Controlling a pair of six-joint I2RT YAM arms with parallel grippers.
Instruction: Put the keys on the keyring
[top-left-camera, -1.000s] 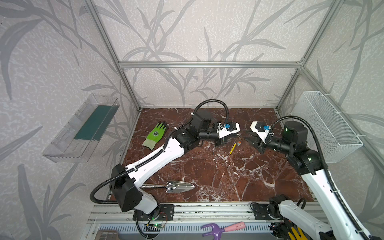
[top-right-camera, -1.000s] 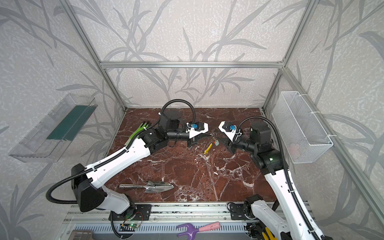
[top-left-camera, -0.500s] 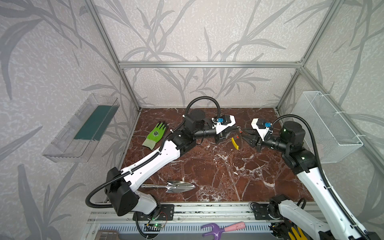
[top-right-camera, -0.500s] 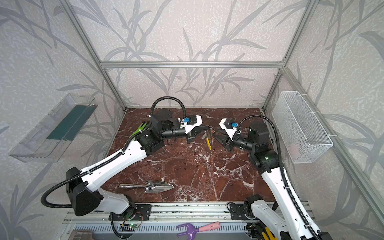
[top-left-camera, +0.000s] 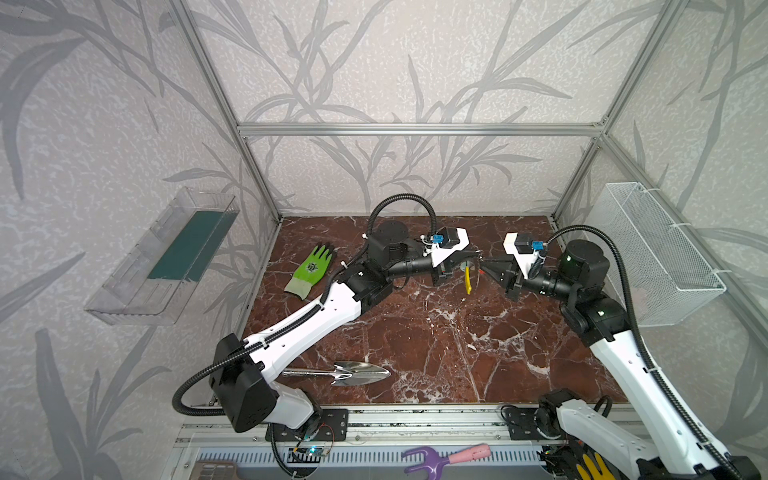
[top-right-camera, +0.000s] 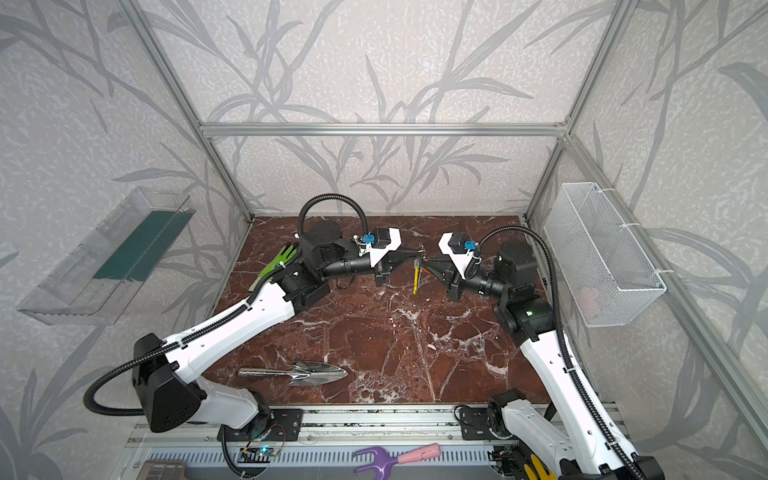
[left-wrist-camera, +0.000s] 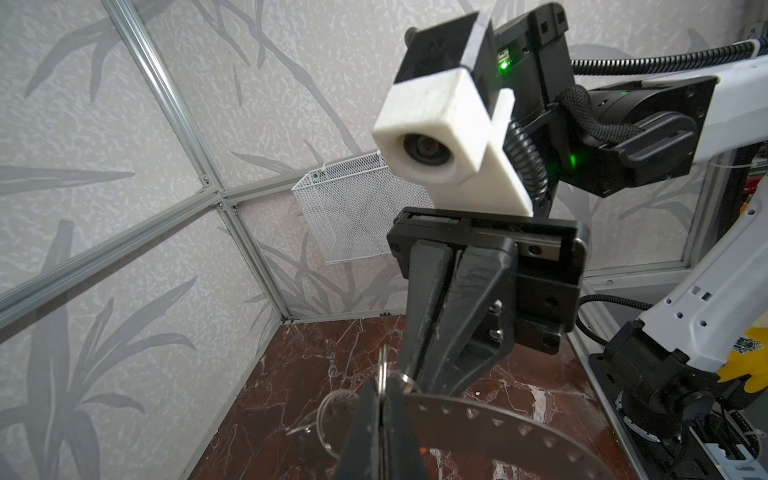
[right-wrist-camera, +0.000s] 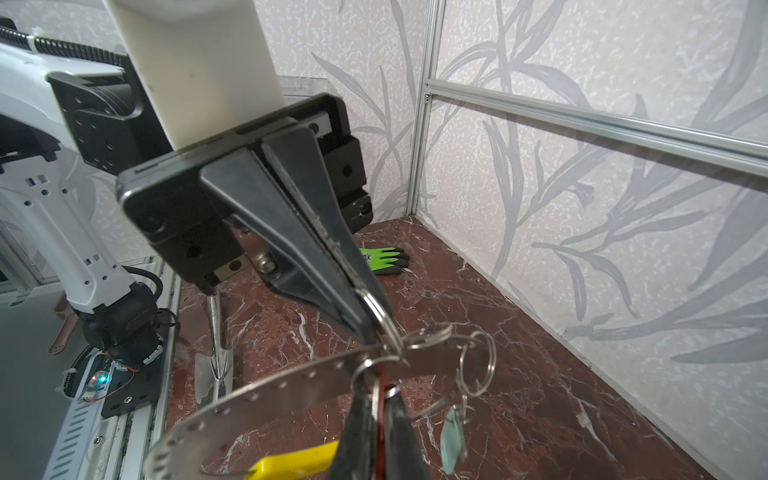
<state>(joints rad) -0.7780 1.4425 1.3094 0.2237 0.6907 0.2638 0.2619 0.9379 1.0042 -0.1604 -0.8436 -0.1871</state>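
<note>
The keyring (right-wrist-camera: 291, 384) is a thin grey metal band bent into a hoop, pierced by a row of small holes, with one yellow segment (right-wrist-camera: 295, 461) along its curve. In both top views it hangs edge-on in the air between the two gripper tips, over the back middle of the marble floor (top-left-camera: 415, 332), yellow part lowest (top-right-camera: 416, 280). Small split rings (right-wrist-camera: 428, 336) crowd the band where the tips meet. One ring at the band's end appears to carry the pale mint-green tag (right-wrist-camera: 451, 436), which dangles below it. The keys show mostly by their tags, and their metal blades cannot be made out clearly. No writing can be read on either tag, and the dark print on the green glove (top-left-camera: 311, 270) lying near the floor's left edge is too small to read. The left gripper (top-left-camera: 477, 254) has its fingers pressed together on the keyring at the cluster of rings, though whether they bite the band itself or a ring on it cannot be told. The right gripper (top-left-camera: 484, 263) faces it tip to tip, fingers squeezed together with a sliver of the red tag (right-wrist-camera: 380, 415) pinched between them, just under the band.
</note>
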